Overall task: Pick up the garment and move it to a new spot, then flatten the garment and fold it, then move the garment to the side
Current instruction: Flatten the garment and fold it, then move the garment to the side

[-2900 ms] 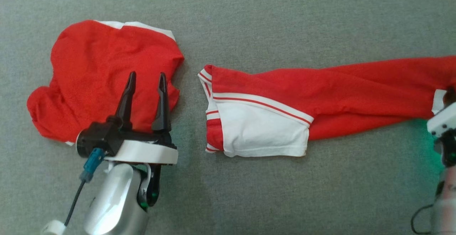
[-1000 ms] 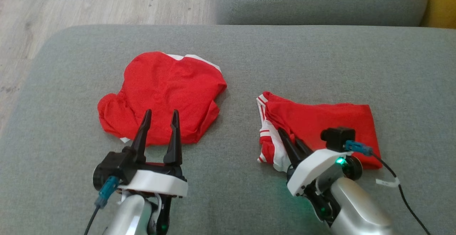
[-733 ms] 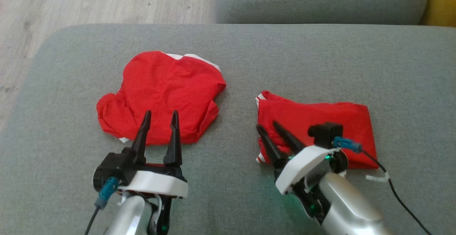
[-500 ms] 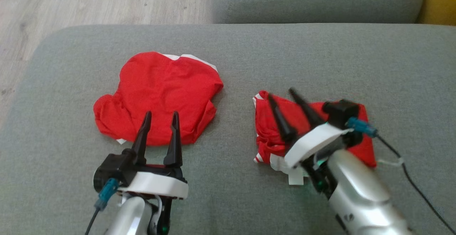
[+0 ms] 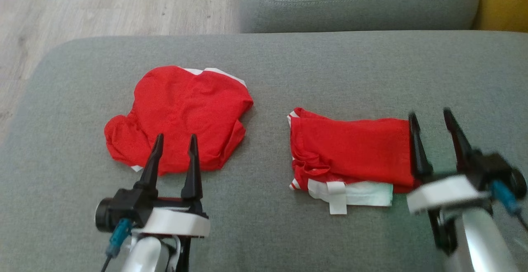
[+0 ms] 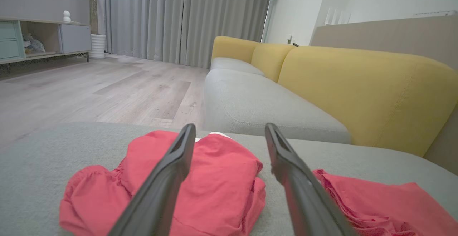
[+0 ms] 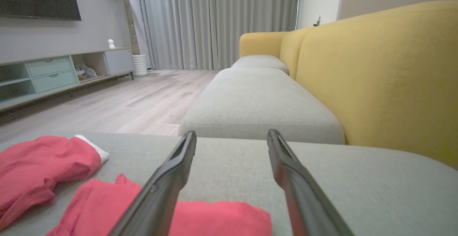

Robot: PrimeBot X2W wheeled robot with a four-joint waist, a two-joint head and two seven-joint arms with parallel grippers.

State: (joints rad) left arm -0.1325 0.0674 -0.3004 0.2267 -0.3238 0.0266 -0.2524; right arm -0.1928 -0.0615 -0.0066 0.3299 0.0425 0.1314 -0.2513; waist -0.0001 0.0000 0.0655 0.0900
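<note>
garment [image 5: 350,152]: red, folded in a rectangle, white layer out at near edge | lies just left of right pincer [image 5: 429,113], open, empty | left pincer [image 5: 176,136]: open, empty

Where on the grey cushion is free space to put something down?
Free: the far strip of the grey cushion behind both garments, and the near strip between the left tool and the right tool. The gap between the crumpled garment and the folded garment is narrower. Crowded: the folded garment's right edge, by the right tool.
</note>
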